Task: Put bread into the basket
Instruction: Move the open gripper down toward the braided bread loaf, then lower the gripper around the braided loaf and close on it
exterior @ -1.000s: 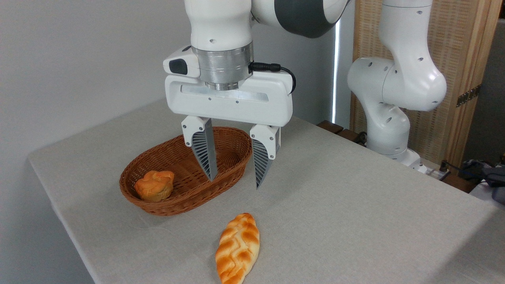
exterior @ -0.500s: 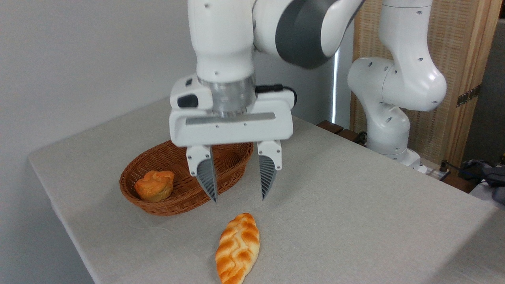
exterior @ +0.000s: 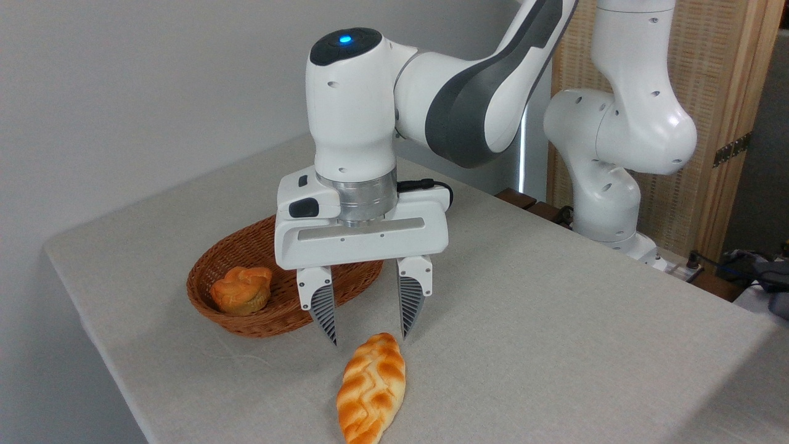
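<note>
Starting at the left, the basket (exterior: pixel 246 308) sits on the grey table (exterior: pixel 555 320), reddish-brown wicker, its right half hidden behind the robot's hand. Inside it, against the left wall, there's a small orange bun (exterior: pixel 241 290), upright and alone.

Moving right, here's the gripper (exterior: pixel 368 338), pointing straight down, white body, grey ribbed fingers (exterior: pixel 323 311). The fingers are spread wide with nothing between them. The tips hang just above the table, in front of the basket's near rim, and they straddle the far tip of the bread without touching it, as far as this angle shows.

And the bread (exterior: pixel 372 388) itself: a long braided loaf, glossy golden-orange, lying flat on the cloth at the table's front edge, its lower end cut off by the bottom of the frame. It's outside the basket, just to the right and nearer the camera, well clear of the wicker.

Further right, the arm (exterior: pixel 468 105) sweeps up and back to its white base (exterior: pixel 607 185), which stands at the table's far right corner, a wooden screen (exterior: pixel 727 111) behind it.
</note>
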